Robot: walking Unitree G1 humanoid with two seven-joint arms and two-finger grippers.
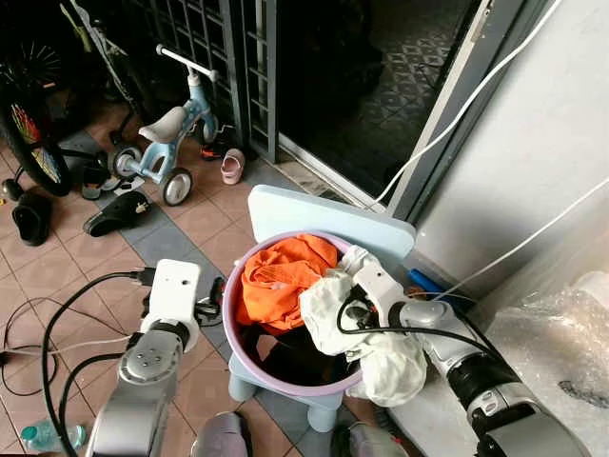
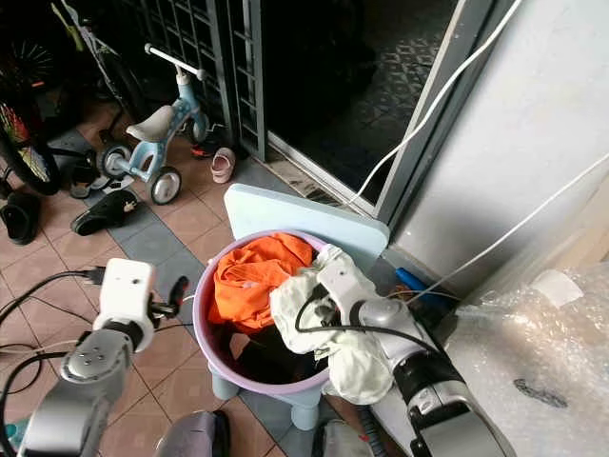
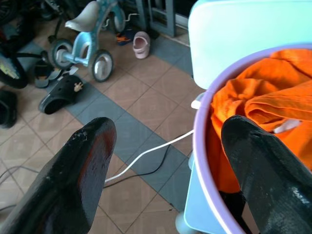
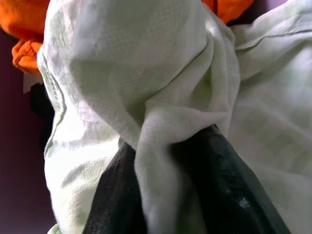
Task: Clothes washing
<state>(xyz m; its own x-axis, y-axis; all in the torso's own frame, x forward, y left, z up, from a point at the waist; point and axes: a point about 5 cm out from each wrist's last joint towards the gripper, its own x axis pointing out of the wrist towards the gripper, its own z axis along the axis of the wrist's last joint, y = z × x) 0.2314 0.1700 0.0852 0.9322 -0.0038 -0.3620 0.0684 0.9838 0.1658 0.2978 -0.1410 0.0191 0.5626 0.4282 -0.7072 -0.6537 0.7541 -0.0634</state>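
A purple wash basin (image 1: 249,367) sits on a pale blue stool (image 1: 304,214). Inside it lie an orange garment (image 1: 281,276) and a dark cloth (image 1: 295,357). A pale green-white garment (image 1: 390,367) drapes over the basin's right rim. My right gripper (image 1: 335,297) is shut on this pale garment (image 4: 146,87), with the cloth pinched between its black fingers (image 4: 219,185). My left gripper (image 3: 165,161) hangs open just left of the basin's rim (image 3: 200,146), with nothing between its fingers (image 3: 78,165).
A child's tricycle (image 1: 171,129), sandals (image 1: 114,214) and a pink shoe (image 1: 232,167) lie on the tiled floor at left. Cables (image 1: 67,305) run across the tiles. A dark doorway (image 1: 371,86) and wall stand behind. Bubble wrap (image 1: 561,343) lies at right.
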